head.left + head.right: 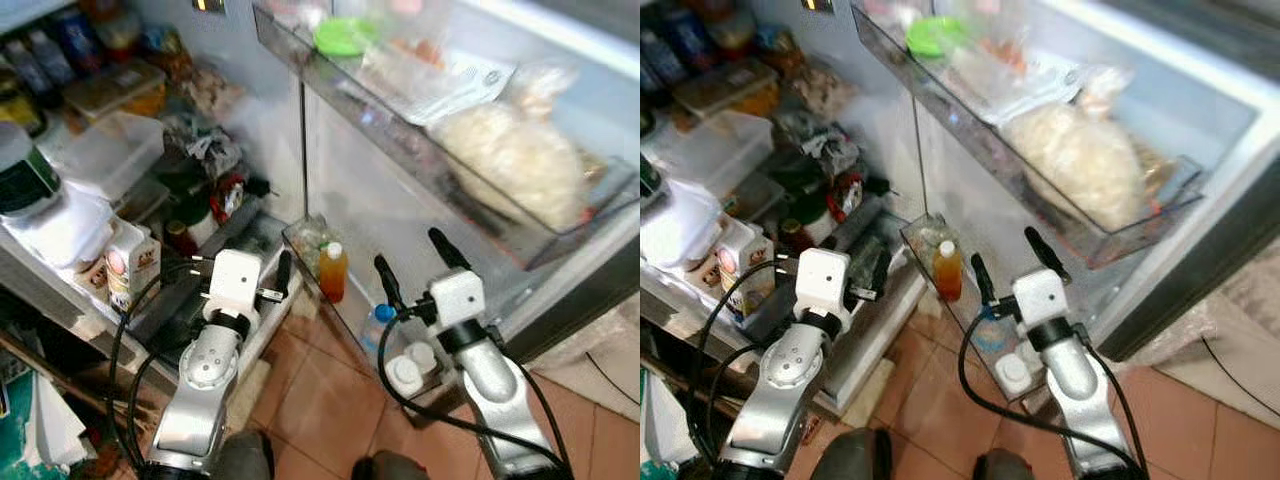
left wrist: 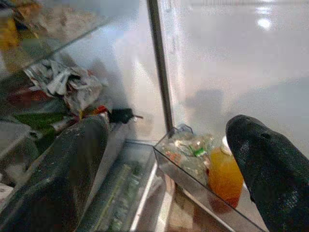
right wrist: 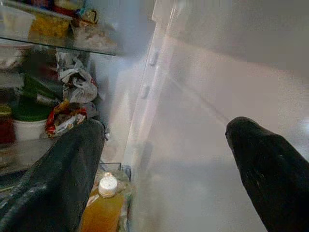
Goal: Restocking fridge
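No lettering, brand or number can be read anywhere here. The carton (image 1: pixel 131 268) on the fridge shelf, at about nine o'clock from the left gripper, bears a round pink mark and some dark print, but it is too blurred to spell out. The dark-banded tub (image 1: pixel 22 175) at ten o'clock of that carton carries what may be a label, equally illegible. The orange bottle (image 1: pixel 333 271) in the lower door shelf shows no legible print.
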You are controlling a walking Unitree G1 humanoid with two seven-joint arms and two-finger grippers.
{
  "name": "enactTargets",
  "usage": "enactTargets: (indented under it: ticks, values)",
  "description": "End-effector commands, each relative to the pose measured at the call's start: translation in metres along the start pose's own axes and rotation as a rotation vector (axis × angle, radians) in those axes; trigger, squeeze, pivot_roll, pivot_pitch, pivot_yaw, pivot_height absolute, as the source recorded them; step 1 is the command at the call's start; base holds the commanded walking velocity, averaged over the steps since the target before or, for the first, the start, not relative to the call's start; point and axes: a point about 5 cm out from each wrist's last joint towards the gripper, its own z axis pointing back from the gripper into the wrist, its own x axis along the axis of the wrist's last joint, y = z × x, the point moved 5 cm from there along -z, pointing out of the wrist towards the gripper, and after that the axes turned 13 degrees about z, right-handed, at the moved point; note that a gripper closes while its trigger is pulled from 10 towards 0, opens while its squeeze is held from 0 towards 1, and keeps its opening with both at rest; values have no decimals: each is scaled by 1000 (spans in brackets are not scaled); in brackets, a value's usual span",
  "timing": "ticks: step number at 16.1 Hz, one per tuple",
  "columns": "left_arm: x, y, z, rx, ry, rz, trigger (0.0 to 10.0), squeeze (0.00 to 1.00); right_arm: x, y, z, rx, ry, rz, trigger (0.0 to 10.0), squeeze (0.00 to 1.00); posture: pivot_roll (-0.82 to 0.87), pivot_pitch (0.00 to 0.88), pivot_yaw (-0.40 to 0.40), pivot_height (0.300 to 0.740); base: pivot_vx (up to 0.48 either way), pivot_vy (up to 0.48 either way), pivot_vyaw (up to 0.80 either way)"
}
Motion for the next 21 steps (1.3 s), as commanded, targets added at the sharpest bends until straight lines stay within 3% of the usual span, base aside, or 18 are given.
enactTargets:
  ticks: [1, 5, 13, 14, 15, 21]
  values:
    - [-3, 1, 0, -5, 8, -3, 10000, 0, 1, -7, 9, -5, 18, 18, 10000, 1000, 57, 4, 19, 740, 0, 0, 0]
    - [-4, 1, 4, -2, 7, -5, 10000, 0, -9, -22, 20, -60, 98, 59, 10000, 1000, 50, 0, 21, 740, 0, 0, 0]
    - [-5, 2, 4, -5, 9, -14, 10000, 0, -19, -42, 6, -157, 167, 124, 10000, 1000, 65, 0, 20, 740, -185, 0, 0]
    - [-5, 2, 4, -5, 9, -15, 10000, 0, -19, -42, 5, -164, 172, 115, 10000, 984, 67, 0, 20, 740, -300, 0, 0]
    - [-6, 2, 5, -5, 10, -16, 10000, 0, -20, -43, 4, -170, 177, 120, 10000, 890, 70, 0, 19, 740, -300, 0, 0]
    - [-5, 3, 2, -8, 12, -23, 10000, 0, -20, -41, -2, -181, 176, 119, 10000, 827, 71, 0, 23, 740, -244, 0, 0]
